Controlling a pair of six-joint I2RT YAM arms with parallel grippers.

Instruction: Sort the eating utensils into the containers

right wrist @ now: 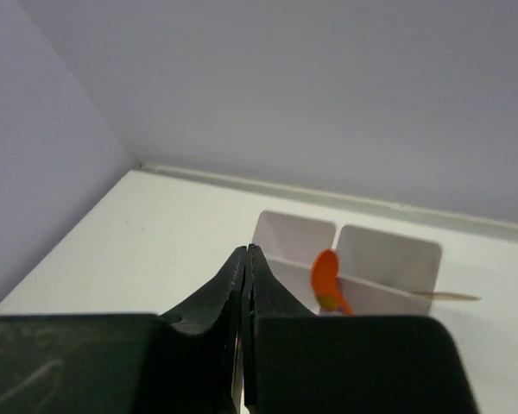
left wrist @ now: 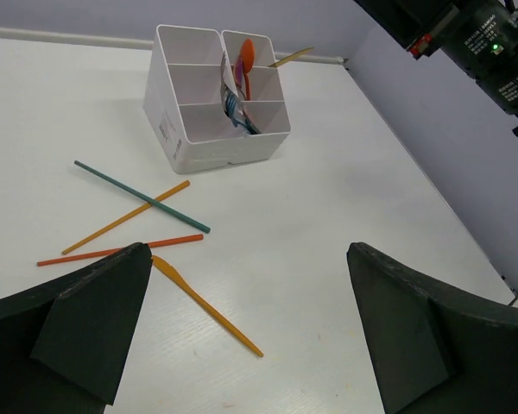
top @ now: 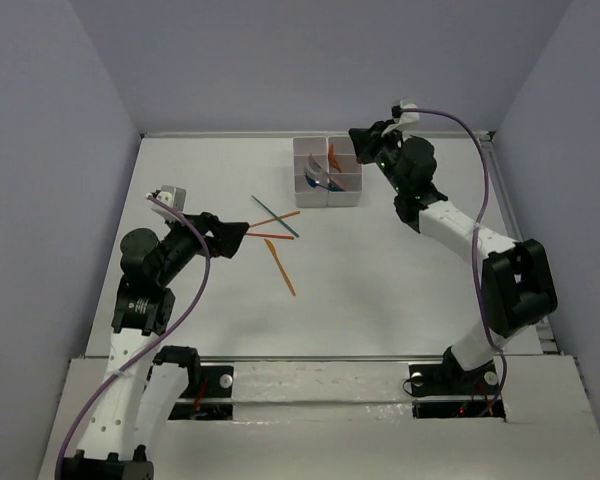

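The white bin block (top: 346, 190) stands at the back of the table. An orange spoon (left wrist: 246, 59) and a silver and blue piece (left wrist: 232, 109) lean in its bins. On the table lie a teal stick (left wrist: 142, 197), an orange stick (left wrist: 125, 217), a red-orange stick (left wrist: 121, 249) and a slim orange knife-like piece (left wrist: 207, 306). My left gripper (top: 242, 240) is open and empty, just left of these sticks; the knife-like piece lies by its left finger (left wrist: 86, 319). My right gripper (top: 360, 150) is shut and hovers over the bins' right side (right wrist: 388, 250), nothing visible between its jaws.
A thin tan stick (left wrist: 292, 57) pokes out over the right side of the bin block. Grey walls close the table at the left, back and right. The right arm (left wrist: 475, 43) reaches over the far right. Bare table lies between the sticks and the arm bases (top: 320, 380).
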